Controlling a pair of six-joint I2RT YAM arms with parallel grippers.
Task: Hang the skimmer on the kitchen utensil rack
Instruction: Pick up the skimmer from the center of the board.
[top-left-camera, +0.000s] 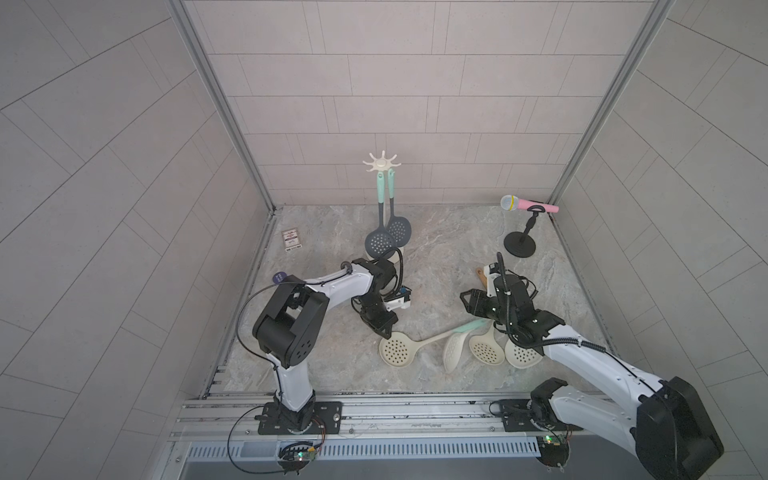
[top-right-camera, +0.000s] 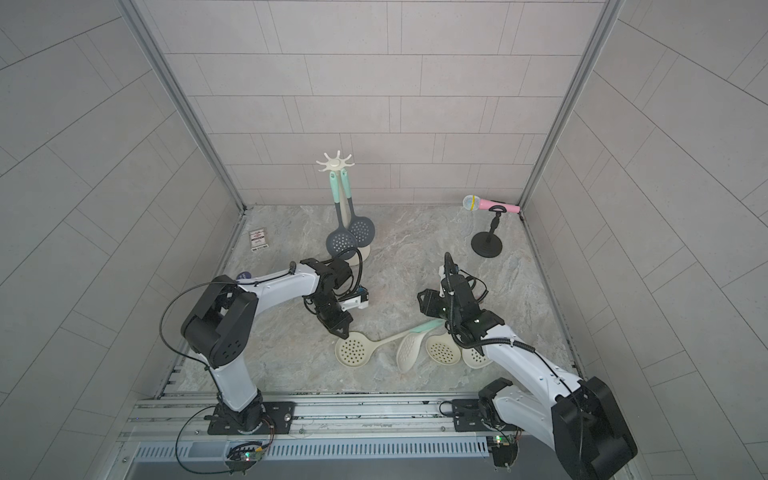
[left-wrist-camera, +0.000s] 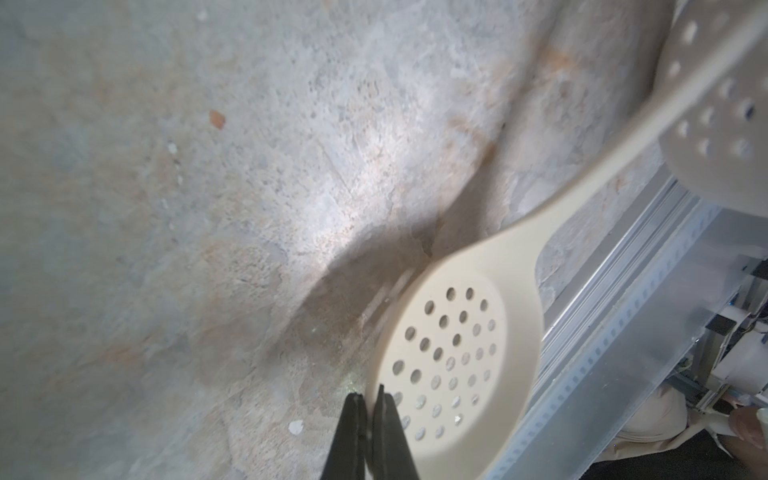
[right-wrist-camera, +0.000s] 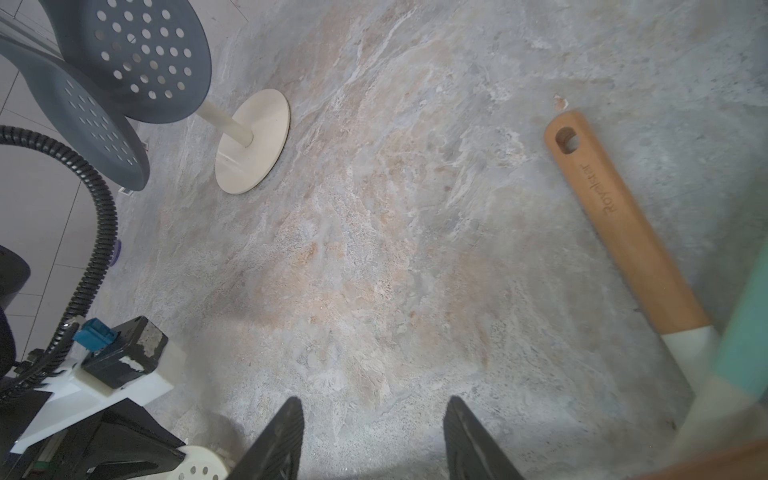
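Your left gripper (left-wrist-camera: 368, 395) is clamped on the rim of the leftmost cream skimmer (left-wrist-camera: 453, 328); your right gripper (right-wrist-camera: 374, 403) hangs open, empty.

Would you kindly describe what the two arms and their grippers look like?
The left arm and right arm have white shells, black joint housings and black base plates. Thin black cables and corrugated black conduit trail along them. The left gripper and right gripper end in narrow, tapering black fingers.
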